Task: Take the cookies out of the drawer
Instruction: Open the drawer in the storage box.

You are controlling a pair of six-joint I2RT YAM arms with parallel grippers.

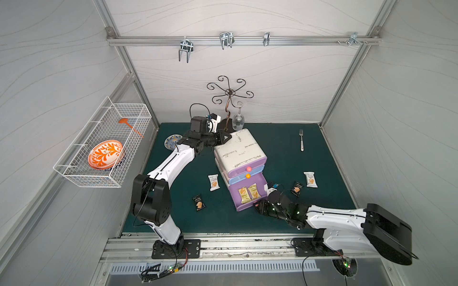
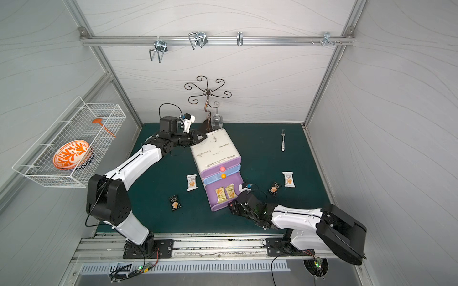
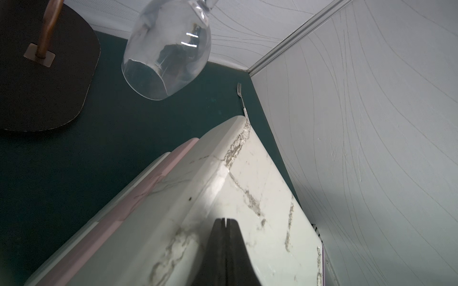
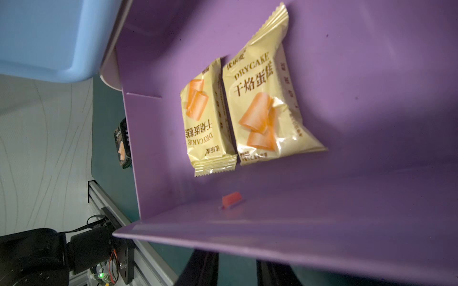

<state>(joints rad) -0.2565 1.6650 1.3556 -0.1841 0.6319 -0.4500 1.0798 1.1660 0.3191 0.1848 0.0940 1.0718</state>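
Green-matted counter (image 1: 285,158): left end effector (image 3: 225,220), closed, rests on white marbled plastic cabinet (image 1: 239,148); right end effector (image 1: 258,206), grip unclear, faces two yellow cookie packets (image 4: 208,118) (image 4: 262,109) in purple plastic drawer (image 4: 371,74).

The left arm (image 1: 171,161) rises from its base at the near left edge, bends at a high elbow and stretches its forearm towards the far middle. Its wrist turns the left gripper (image 1: 228,136) to point right, jaws pressed together. The right arm (image 1: 334,218) lies low from the near right, forearm running leftward. The right gripper (image 1: 258,207) points left, jaws apart; whether they clamp anything is hidden.
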